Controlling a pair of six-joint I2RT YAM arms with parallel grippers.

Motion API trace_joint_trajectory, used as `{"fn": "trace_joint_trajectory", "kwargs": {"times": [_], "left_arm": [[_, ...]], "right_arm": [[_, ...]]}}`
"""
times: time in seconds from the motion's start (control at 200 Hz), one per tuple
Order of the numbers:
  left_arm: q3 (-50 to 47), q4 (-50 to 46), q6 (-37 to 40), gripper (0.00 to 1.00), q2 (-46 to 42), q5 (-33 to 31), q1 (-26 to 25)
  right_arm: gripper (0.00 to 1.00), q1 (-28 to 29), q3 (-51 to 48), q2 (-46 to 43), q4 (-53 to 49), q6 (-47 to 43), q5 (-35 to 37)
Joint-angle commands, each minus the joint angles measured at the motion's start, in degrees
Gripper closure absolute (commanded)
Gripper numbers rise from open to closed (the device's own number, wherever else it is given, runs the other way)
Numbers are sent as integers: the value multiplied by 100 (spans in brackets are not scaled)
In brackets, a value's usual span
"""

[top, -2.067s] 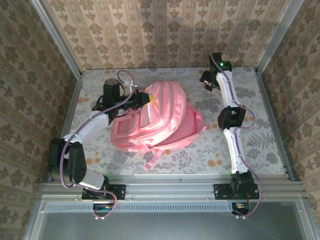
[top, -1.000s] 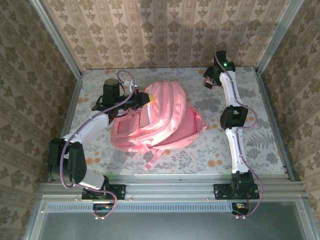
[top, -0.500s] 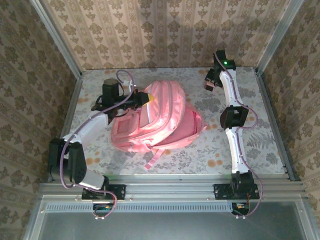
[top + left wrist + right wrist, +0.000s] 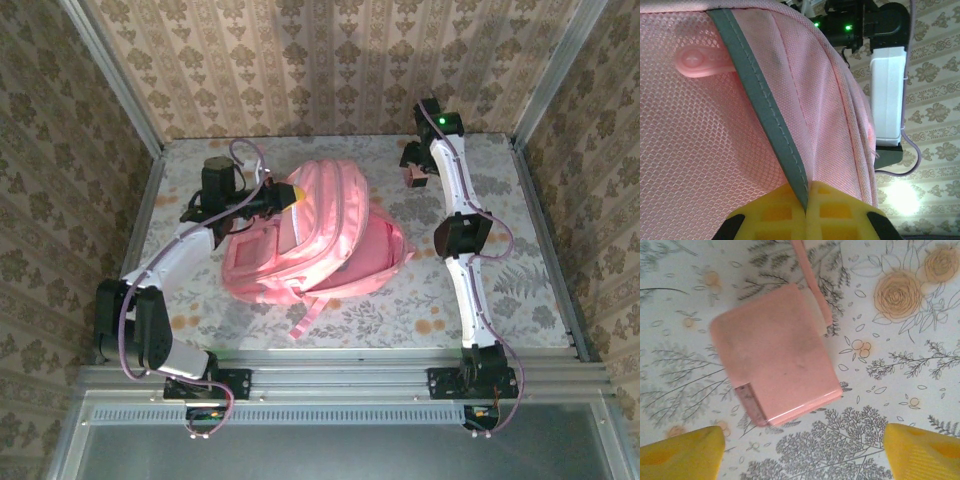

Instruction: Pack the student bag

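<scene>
Left jaws on mesh student bag (image 4: 715, 130)

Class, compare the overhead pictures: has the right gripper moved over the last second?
Yes, slightly: the right gripper has swung left, away from the right corner post, toward the student bag.

No text, label, brand, number or sign can be read, neither on the large pink fabric backpack (image 4: 330, 240) nor on the small pink rectangular box (image 4: 775, 355).
</scene>
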Motion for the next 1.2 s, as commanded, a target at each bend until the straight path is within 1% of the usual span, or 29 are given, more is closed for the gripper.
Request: {"fn": "trace_joint_trajectory", "kwargs": {"times": [0.0,0.055,0.08,0.21,0.455,0.585,0.77,0.91,0.99,1.09,1.195], "left_arm": [[36,92,4,100,-228,-85,157],[37,90,4,100,-222,-77,174],[37,92,4,100,-223,-76,173],[37,108,-8,100,-202,-67,189],[19,185,-75,100,-151,-29,233],[10,195,-69,100,-155,-32,242],[10,211,-92,100,-133,-23,250],[6,212,-101,100,-109,-23,253],[6,215,-101,100,-106,-22,259],[4,202,-93,100,-98,-23,268],[10,191,-75,100,-96,-32,269]], "right_arm": [[4,50,436,-341,21,-180,-35],[0,47,434,-268,83,-294,-71],[0,51,431,-224,101,-339,-71],[0,10,436,-11,192,-440,25],[0,-27,435,344,455,-400,-27],[0,-49,434,517,589,-386,-283],[0,-54,436,687,678,-421,-412],[9,-62,436,749,730,-433,-383],[17,-62,436,751,753,-465,-375],[30,-71,435,739,750,-483,-361],[37,-71,433,686,750,-478,-403]]}}
